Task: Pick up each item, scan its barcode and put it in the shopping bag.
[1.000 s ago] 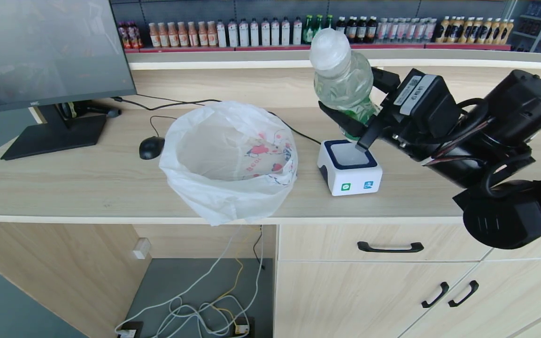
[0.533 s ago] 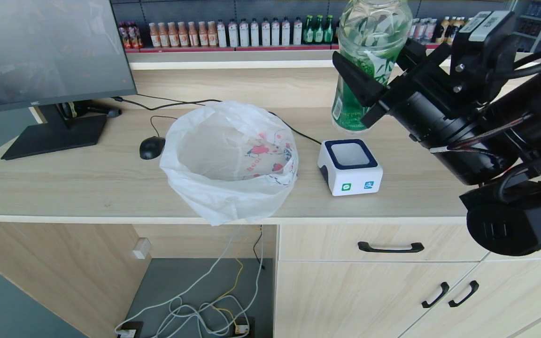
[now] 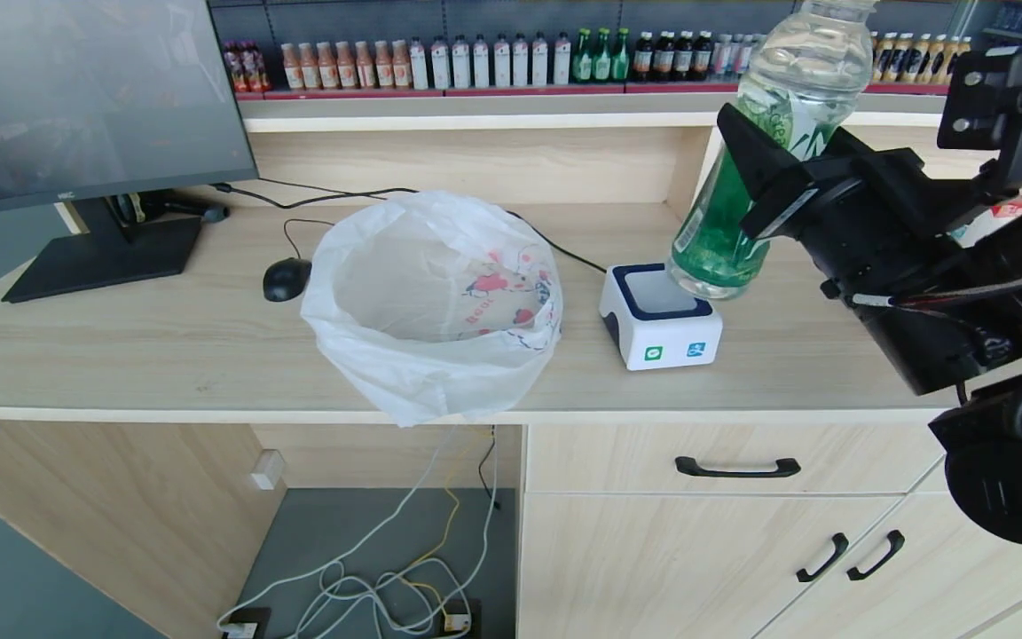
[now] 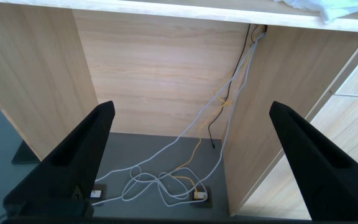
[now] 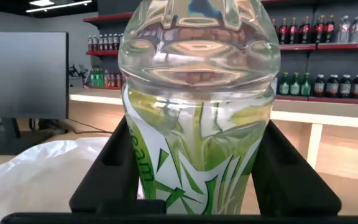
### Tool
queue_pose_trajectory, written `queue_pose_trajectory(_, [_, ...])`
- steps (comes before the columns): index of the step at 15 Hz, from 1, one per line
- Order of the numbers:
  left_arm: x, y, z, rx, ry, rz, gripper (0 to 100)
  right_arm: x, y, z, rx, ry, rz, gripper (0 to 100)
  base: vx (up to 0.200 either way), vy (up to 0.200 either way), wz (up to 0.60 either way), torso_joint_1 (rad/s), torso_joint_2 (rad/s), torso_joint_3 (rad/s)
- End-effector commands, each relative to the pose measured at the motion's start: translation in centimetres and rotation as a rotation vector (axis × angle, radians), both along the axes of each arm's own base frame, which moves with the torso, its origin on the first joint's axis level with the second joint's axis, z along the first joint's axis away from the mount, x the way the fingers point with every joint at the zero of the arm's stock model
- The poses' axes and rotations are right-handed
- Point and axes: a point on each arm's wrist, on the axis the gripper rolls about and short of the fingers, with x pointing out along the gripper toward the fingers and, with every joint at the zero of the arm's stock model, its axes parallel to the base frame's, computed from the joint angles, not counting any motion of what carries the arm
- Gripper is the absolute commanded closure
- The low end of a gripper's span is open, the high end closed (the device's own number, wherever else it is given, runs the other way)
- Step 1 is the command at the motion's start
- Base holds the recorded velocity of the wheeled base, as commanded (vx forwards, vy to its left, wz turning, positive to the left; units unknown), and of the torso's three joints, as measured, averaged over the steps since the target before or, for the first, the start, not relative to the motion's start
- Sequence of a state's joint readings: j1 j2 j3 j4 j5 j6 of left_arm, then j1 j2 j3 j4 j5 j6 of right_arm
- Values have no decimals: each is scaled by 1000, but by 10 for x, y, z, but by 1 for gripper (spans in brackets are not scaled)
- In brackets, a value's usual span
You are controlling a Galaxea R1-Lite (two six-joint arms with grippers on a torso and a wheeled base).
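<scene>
Bottle (image 3: 799, 71) with green-white label (image 3: 719, 222) pinched in right gripper (image 3: 755, 169) just above scanner (image 3: 660, 317); left gripper (image 4: 191, 155) spread wide

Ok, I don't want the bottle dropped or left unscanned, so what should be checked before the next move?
1. Grip: the right gripper is shut on the bottle: ok.
2. The bottle centred over the scanner window: not ok, its tilted base is by the far right corner.
3. Barcode turned to the scanner: cannot tell.
4. Mouth of the shopping bag open: ok.
5. The left gripper out of the way: ok, open, below the counter.
</scene>
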State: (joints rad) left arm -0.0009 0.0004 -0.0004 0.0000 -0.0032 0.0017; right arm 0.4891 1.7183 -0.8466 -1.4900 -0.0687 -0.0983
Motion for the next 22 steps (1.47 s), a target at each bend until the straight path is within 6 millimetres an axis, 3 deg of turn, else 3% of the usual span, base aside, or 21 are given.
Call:
queue_pose_trajectory(1, [0, 0, 0, 0, 0, 1, 0, -6, -4, -10, 31, 54, -33, 100, 0, 0, 0, 0, 0, 0])
queue_pose_trajectory(7, [0, 0, 0, 0, 0, -1, 0, -6, -5, -21, 44, 69, -65, 100, 0, 0, 0, 0, 0, 0])
queue_pose_trajectory(9, [0, 0, 0, 1, 0, -1, 0, 4, -6, -15, 114, 53, -91, 100, 0, 200, 0, 5, 7, 2])
queue_pose_trajectory(22, [0, 0, 0, -3, -2, -1, 0, 2, 0, -6, 121, 18, -73, 100, 0, 200, 0, 1, 2, 2])
